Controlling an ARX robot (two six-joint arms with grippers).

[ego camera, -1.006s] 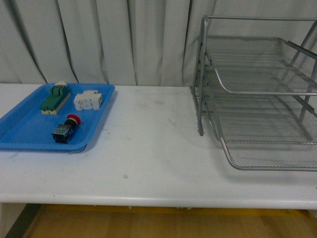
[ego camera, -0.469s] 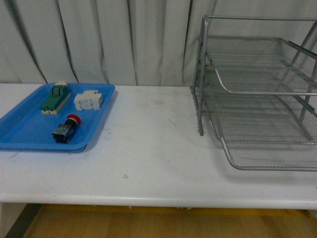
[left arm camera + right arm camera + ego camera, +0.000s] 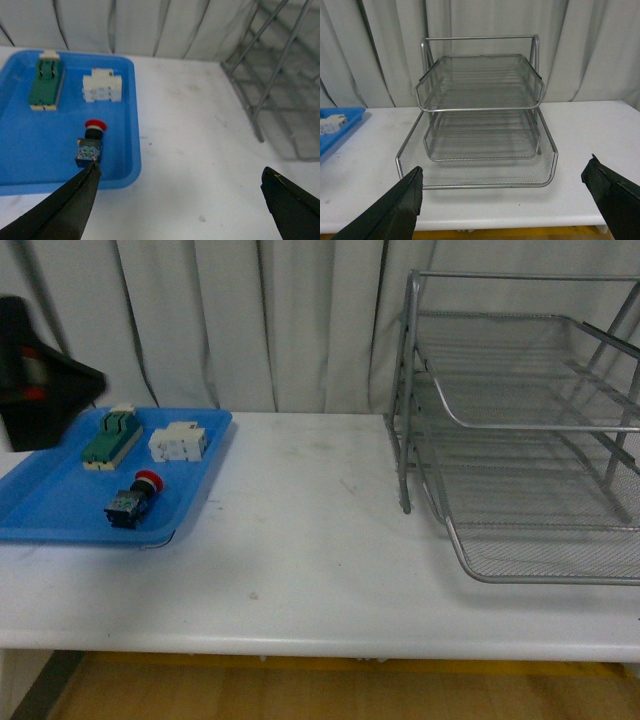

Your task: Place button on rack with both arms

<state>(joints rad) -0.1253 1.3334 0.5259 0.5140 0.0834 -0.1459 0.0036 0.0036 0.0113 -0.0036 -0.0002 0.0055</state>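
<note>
White table [image 3: 320, 540] carries the wire rack [image 3: 520, 440] at right and a blue tray [image 3: 50, 510] at left. The left gripper [image 3: 181, 171] and right gripper [image 3: 505, 167] hang spread wide, empty. The button [image 3: 133, 498] lies on its side in the tray.

A part of the left arm [image 3: 40, 370] shows at the far left of the front view, dark and blurred. The left gripper [image 3: 180, 200] has its black fingers [image 3: 60, 207] spread wide and holds nothing. The right gripper [image 3: 502, 197] is also wide apart, with nothing between its fingers [image 3: 615, 195].
</note>
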